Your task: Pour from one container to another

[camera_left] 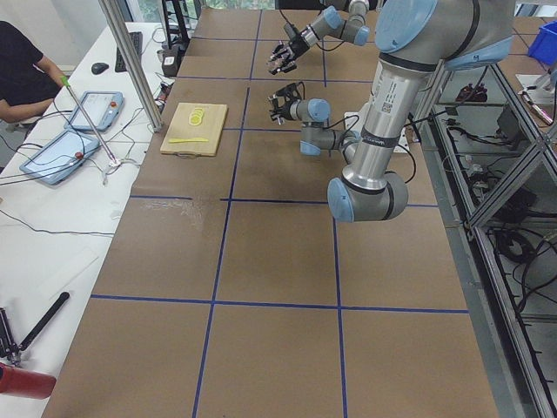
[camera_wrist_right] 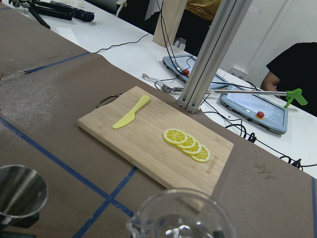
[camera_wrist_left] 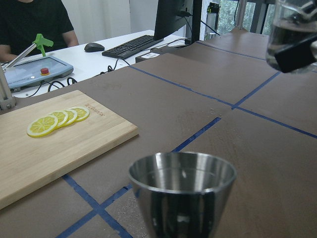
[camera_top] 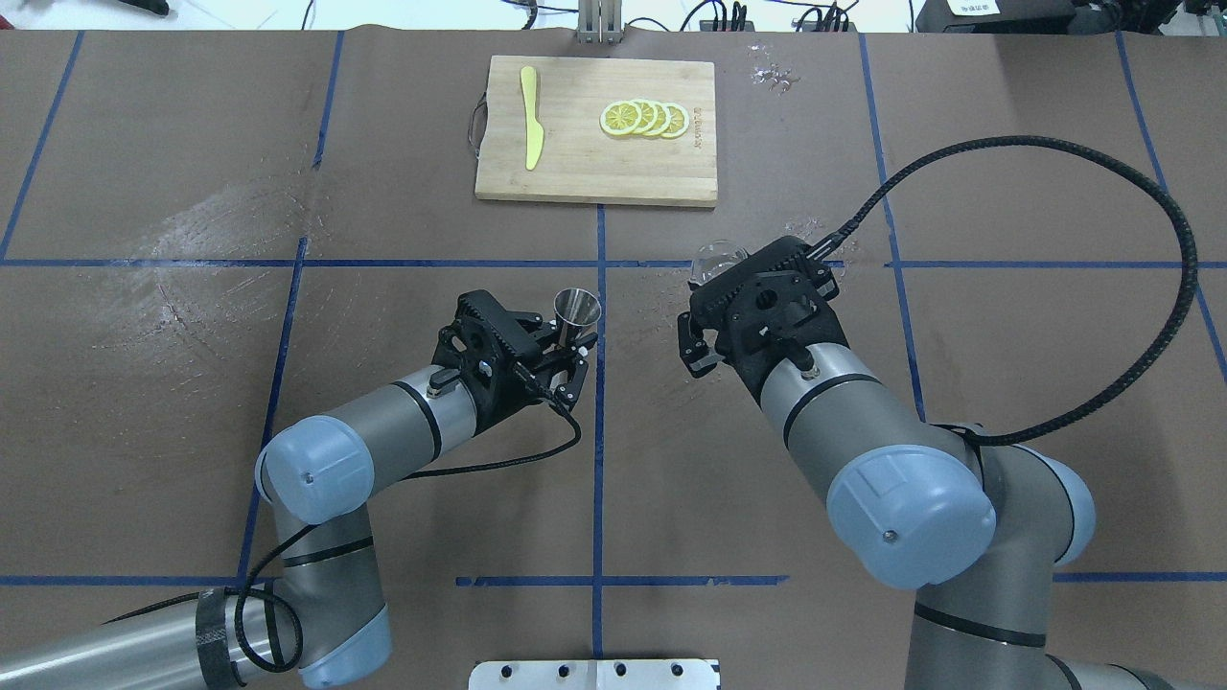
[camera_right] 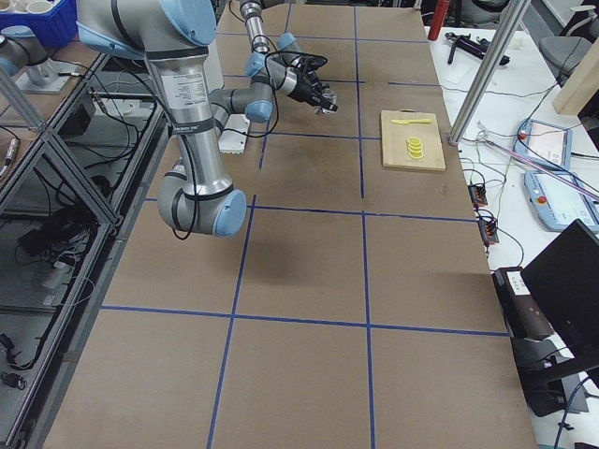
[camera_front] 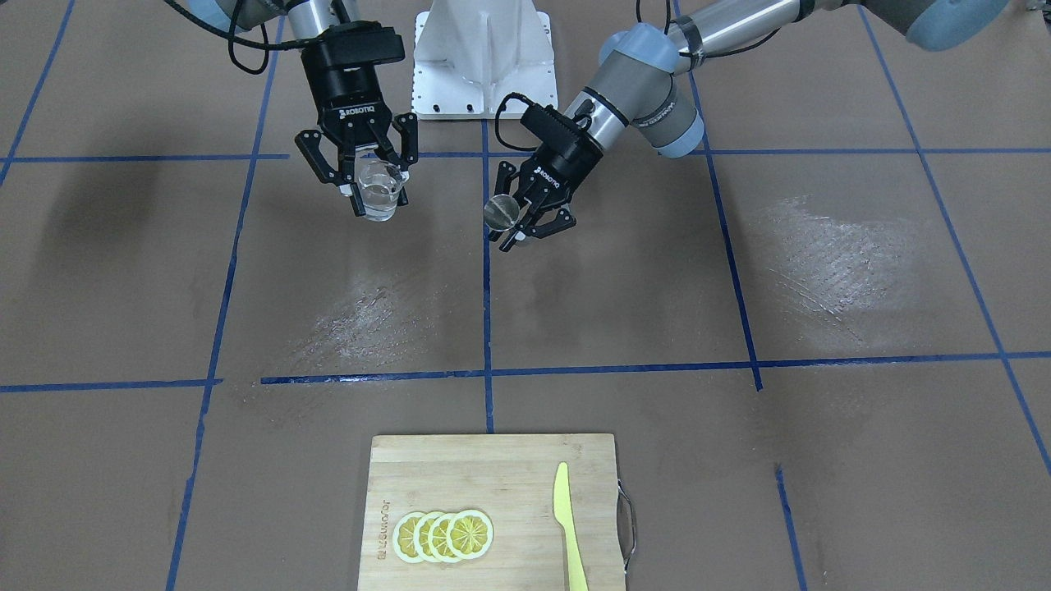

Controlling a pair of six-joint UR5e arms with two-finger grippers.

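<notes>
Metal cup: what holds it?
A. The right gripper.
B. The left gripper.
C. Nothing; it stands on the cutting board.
B: in the overhead view the left gripper has its jaws closed on the metal cup, while the right gripper holds the glass jug.

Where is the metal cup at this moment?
In the overhead view the metal cup is just left of the centre tape line, held by the left gripper, with the glass pitcher to its right.

you've got 2 containers up off the table, near each other: a clear spouted glass cup (camera_front: 380,190) holding water on the robot's right, a conical steel cup (camera_front: 500,211) on its left.
</notes>
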